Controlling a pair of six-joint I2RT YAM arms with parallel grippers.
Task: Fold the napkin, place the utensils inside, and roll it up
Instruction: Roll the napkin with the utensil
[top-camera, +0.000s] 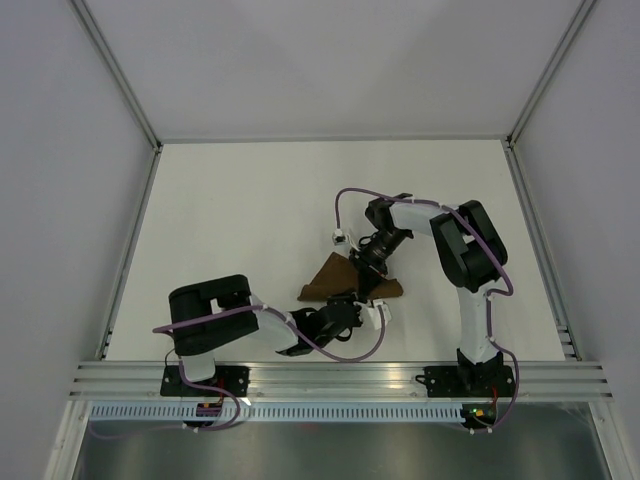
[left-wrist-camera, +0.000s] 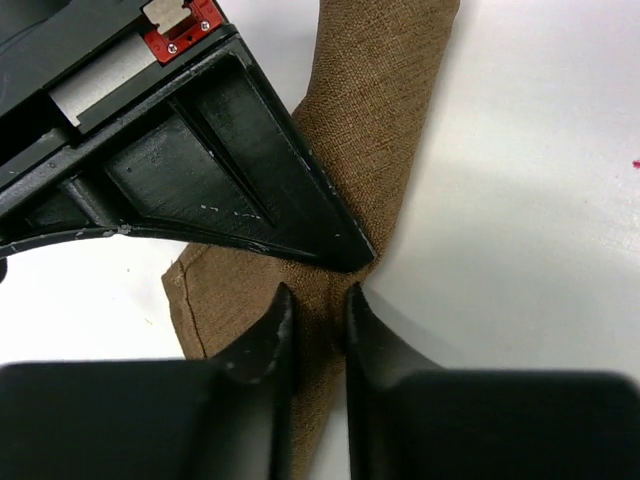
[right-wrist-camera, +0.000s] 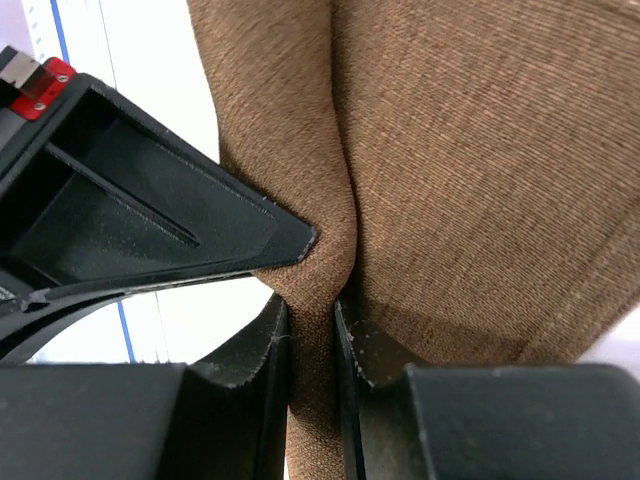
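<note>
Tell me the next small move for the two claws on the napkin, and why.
Probably keep the left claw shut on the fold and open the right one, to let go. The left claw and the right claw are both shut on the same raised ridge of the napkin, their tips almost touching, and the cloth is bunched there rather than lying flat.

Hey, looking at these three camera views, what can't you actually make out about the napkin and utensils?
Top external: the left gripper and right gripper cover the middle of the napkin, and the pinch is too small to read.
Wrist views: the napkin's outline is cut off by the frame edges and blocked by the fingers.
Utensils: none are visible in any view. Whether any lie inside the folds cannot be told.
</note>
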